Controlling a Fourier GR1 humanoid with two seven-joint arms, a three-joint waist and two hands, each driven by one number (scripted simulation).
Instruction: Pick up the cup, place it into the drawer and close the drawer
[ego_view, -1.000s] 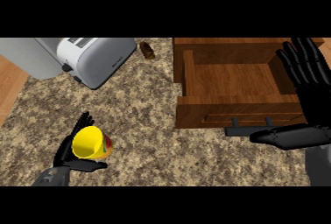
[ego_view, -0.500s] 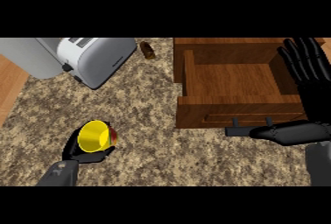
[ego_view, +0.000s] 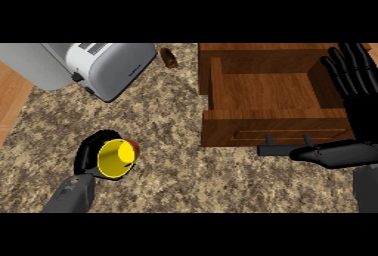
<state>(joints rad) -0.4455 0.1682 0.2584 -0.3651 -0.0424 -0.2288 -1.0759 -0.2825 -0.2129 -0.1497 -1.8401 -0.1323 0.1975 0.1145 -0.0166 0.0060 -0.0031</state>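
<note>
I'm holding the yellow cup in my left hand, near the counter's near-left part, well apart from the open wooden drawer at the far right. The black fingers are curling round the cup's far side and hiding part of it; its yellow mouth is facing up toward my view, tilted, with a red patch showing at its right edge. My right hand is resting at the right edge beside the drawer, fingers straight and spread wide, holding nothing, its thumb lying just in front of the dark drawer handle.

The risks I'm weighing: the cup is looking tilted in the grasp, so I judge it could slip or roll out while I'm carrying it rightward. The drawer's near front panel stands between the cup and the cavity, so a low carry could be knocking the cup against that wall. The right hand is sitting close to the opening and could be crowding the drop. The silver toaster and a small brown object at the far side are lying outside the likely path.
</note>
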